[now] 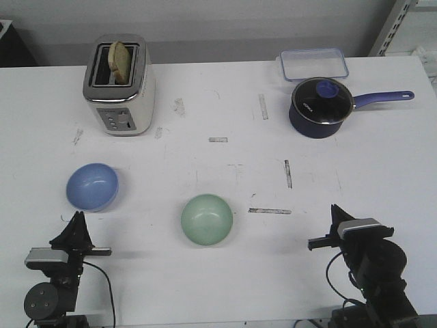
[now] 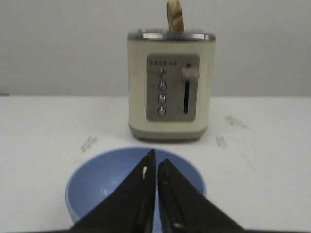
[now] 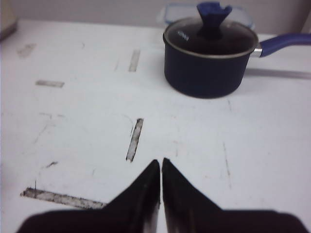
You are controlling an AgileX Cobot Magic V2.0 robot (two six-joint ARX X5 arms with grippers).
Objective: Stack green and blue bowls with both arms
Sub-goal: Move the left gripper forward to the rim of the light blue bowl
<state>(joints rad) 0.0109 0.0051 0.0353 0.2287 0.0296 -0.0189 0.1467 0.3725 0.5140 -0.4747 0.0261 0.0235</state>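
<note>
The light blue bowl [image 1: 92, 186] sits upright on the white table at the left. The pale green bowl [image 1: 207, 219] sits upright near the front middle, apart from the blue one. My left gripper [image 1: 78, 217] is shut and empty, just in front of the blue bowl. In the left wrist view its closed tips [image 2: 157, 160] point at the blue bowl [image 2: 102, 184]. My right gripper [image 1: 334, 212] is shut and empty at the front right, well right of the green bowl. In the right wrist view the shut gripper [image 3: 161, 162] hangs over bare table; no bowl shows there.
A cream toaster [image 1: 121, 85] with a bread slice stands at the back left, also in the left wrist view [image 2: 170, 87]. A dark navy saucepan [image 1: 321, 107] with a long handle and a clear lidded box [image 1: 314, 63] sit at the back right. Tape marks [image 1: 270, 211] dot the table.
</note>
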